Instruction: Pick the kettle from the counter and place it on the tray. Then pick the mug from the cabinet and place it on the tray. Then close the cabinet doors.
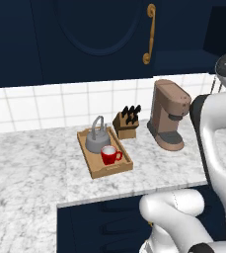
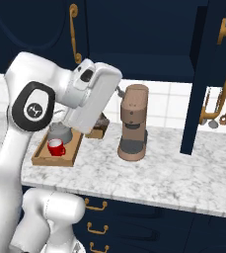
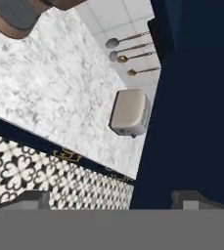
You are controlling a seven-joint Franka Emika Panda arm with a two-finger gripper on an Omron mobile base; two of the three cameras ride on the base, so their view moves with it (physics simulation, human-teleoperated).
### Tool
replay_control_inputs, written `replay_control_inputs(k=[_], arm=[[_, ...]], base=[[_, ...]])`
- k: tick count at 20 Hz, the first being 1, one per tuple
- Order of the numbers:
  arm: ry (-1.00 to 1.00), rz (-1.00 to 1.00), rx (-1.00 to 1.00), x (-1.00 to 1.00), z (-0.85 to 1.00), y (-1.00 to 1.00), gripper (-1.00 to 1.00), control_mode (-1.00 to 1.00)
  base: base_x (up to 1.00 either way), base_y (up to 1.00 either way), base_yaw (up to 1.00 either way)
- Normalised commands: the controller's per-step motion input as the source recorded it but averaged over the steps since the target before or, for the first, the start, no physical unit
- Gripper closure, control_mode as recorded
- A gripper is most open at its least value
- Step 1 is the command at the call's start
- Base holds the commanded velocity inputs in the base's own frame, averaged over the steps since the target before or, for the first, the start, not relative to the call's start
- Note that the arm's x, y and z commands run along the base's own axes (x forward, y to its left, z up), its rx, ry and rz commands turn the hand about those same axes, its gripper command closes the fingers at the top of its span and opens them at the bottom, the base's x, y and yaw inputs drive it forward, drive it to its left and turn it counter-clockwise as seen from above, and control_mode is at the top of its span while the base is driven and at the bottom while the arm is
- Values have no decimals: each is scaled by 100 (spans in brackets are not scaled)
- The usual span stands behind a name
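The claw (image 3: 111,197) was released, empty, just beside the open cabinet door (image 3: 191,97), well apart from the tray (image 1: 95,165).

White square-tiled wall (image 1: 45,106). Brown coffee machine (image 1: 168,116) and wooden knife block (image 1: 126,122) near the wall. Hanging utensils (image 2: 215,111) on the tiles. Beige toaster (image 3: 129,113). Black-and-white patterned floor (image 3: 45,176). Navy drawers (image 2: 134,222), brass pulls.

Veined marble counter (image 1: 30,168), smooth; light wooden tray (image 1: 91,163); dull grey metal kettle (image 1: 97,140); glossy red mug (image 1: 109,155); brass-handled matt navy cabinet doors (image 1: 99,39).
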Motion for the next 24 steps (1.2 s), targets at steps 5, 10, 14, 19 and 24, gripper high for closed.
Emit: replay_control_inputs(k=[5, 10, 14, 19, 24], arm=[[0, 2, -17, -39, 0, -81, -100, -100], [-3, 8, -19, -35, -8, -67, -100, -100], [0, 0, -1, -28, 0, -52, -100, -100], [0, -9, 0, -34, 3, -36, -100, -100], [-3, -11, 0, -37, 10, -40, -100, -100]], base=[[0, 0, 0], [0, 0, 0], [0, 0, 0], [0, 0, 0], [0, 0, 0]])
